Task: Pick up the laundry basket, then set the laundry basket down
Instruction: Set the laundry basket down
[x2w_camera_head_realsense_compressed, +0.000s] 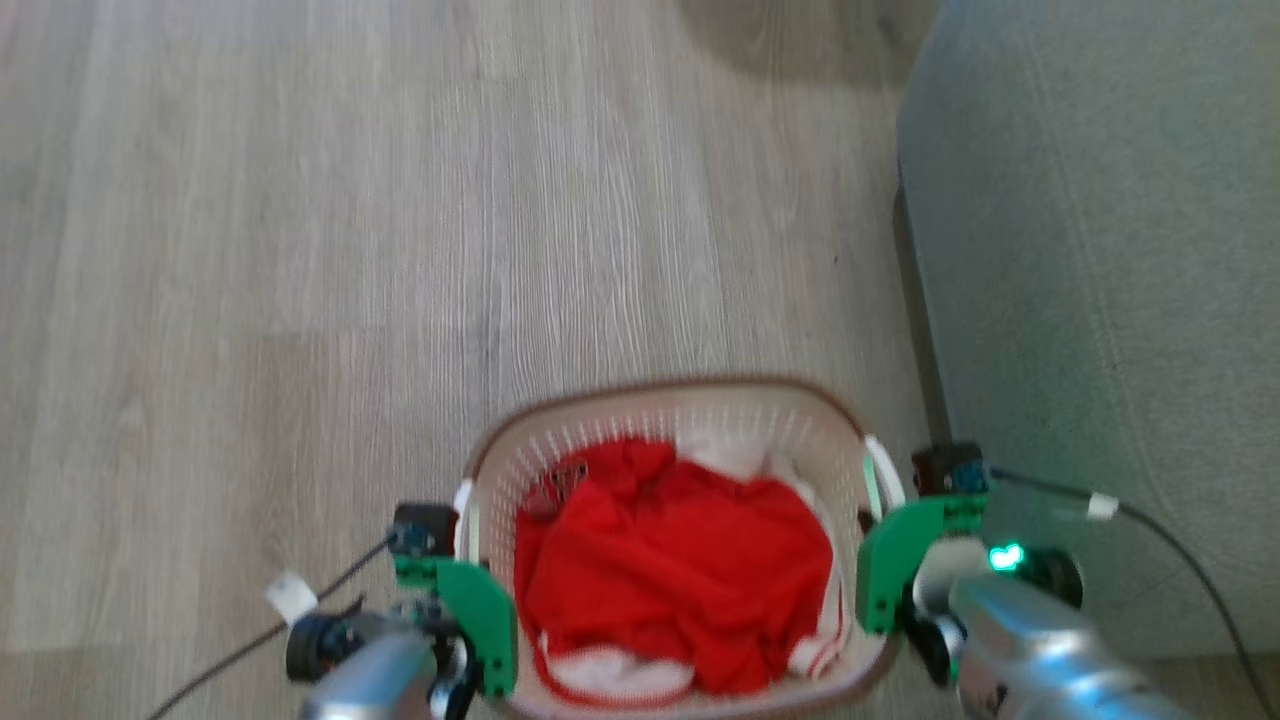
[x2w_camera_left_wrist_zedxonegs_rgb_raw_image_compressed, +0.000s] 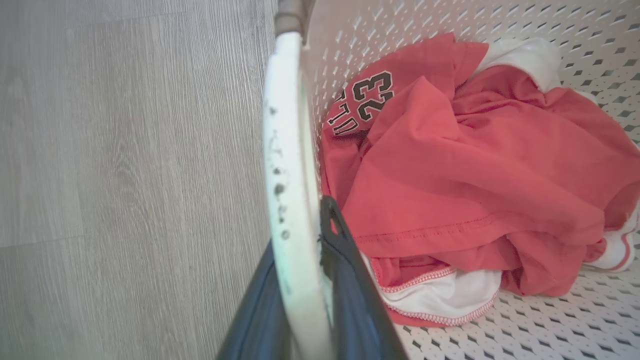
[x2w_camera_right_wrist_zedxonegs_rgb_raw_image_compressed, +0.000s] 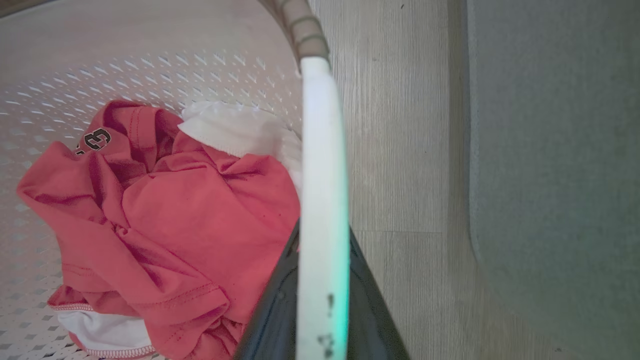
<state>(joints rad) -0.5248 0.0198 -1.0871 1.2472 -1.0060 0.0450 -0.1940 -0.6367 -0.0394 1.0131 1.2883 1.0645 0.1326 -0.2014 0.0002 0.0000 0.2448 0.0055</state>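
Observation:
The laundry basket (x2w_camera_head_realsense_compressed: 640, 420), cream perforated plastic with a brown rim, sits low in the middle of the head view over the wood floor. It holds a crumpled red jersey (x2w_camera_head_realsense_compressed: 680, 570) and some white cloth. My left gripper (x2w_camera_head_realsense_compressed: 462, 545) is at its left white handle (x2w_camera_left_wrist_zedxonegs_rgb_raw_image_compressed: 290, 165), and the left wrist view shows the two dark fingers (x2w_camera_left_wrist_zedxonegs_rgb_raw_image_compressed: 350, 280) shut on either side of that handle. My right gripper (x2w_camera_head_realsense_compressed: 880, 510) is shut the same way on the right white handle (x2w_camera_right_wrist_zedxonegs_rgb_raw_image_compressed: 322, 175), one finger (x2w_camera_right_wrist_zedxonegs_rgb_raw_image_compressed: 272, 310) inside the basket and one outside. Whether the basket touches the floor cannot be told.
A grey upholstered piece of furniture (x2w_camera_head_realsense_compressed: 1100, 300) stands close on the right, its edge right next to the basket's right side. Pale wood floor (x2w_camera_head_realsense_compressed: 350, 250) stretches ahead and to the left. Thin black cables (x2w_camera_head_realsense_compressed: 1160, 525) trail from both wrists.

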